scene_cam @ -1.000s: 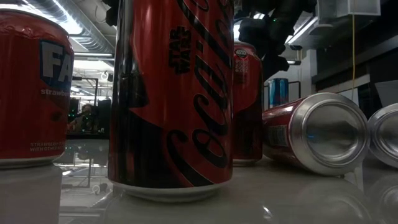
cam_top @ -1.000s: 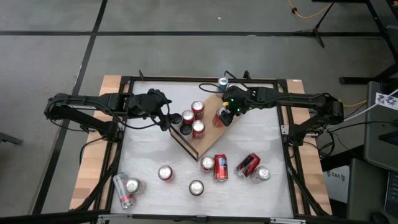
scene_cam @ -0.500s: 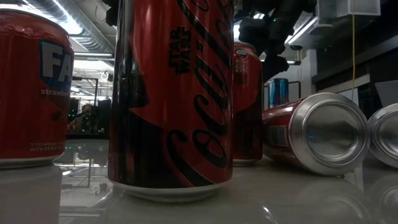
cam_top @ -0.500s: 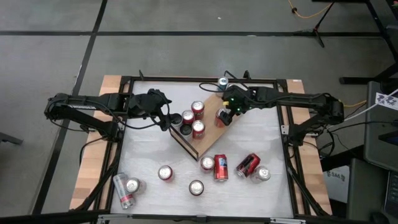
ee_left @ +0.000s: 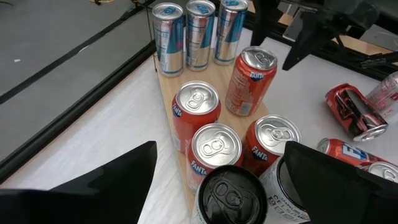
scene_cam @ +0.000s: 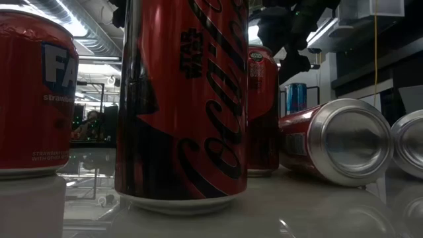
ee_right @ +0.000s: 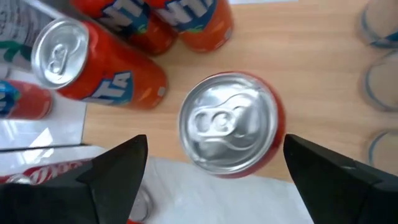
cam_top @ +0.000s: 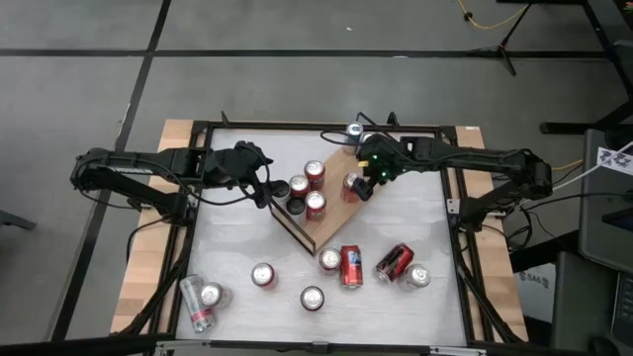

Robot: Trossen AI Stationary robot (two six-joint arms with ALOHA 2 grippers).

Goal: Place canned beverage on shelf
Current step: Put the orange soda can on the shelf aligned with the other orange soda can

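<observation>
A: The high view looks straight down on the whole white tabletop [cam_top: 396, 222]; the low view sits at its surface, right against a tall red-and-black cola can [scene_cam: 182, 99].

B: Both wrist views look closely down on the light-wood shelf [ee_left: 169, 93], shared with the high view.

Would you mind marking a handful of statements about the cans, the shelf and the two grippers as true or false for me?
1. The right gripper is open above an upright orange can standing on the shelf. True.
2. The right gripper is clamped on that can. False: its fingers stand apart on either side, clear of the can.
3. Three slim silver-blue cans stand in a row at one end of the shelf. True.
4. Every can on the white tabletop stands upright. False: some lie on their sides, such as a red can.
5. The left gripper holds a can. False: it is open and holds nothing.
</observation>
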